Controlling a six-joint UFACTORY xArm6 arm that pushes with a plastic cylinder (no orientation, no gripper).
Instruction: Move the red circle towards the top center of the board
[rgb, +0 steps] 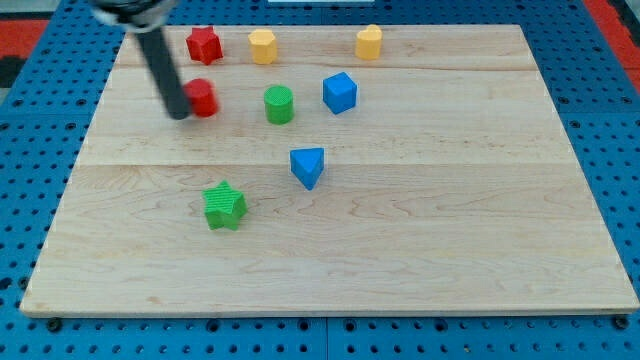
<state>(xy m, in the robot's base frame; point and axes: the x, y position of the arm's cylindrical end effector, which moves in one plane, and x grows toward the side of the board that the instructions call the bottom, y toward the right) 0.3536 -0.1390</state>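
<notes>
The red circle (203, 97) sits on the wooden board (420, 220) at the upper left. My tip (179, 112) is right at the red circle's left side, touching or nearly touching it. The rod slants up to the view's top left. A red star-like block (204, 44) lies above the red circle near the board's top edge.
A yellow hexagon-like block (263, 46) and a yellow block (369, 41) lie along the top edge. A green cylinder (279, 104) and a blue cube (340, 92) lie to the right of the red circle. A blue wedge (308, 166) and a green star (225, 206) lie lower down.
</notes>
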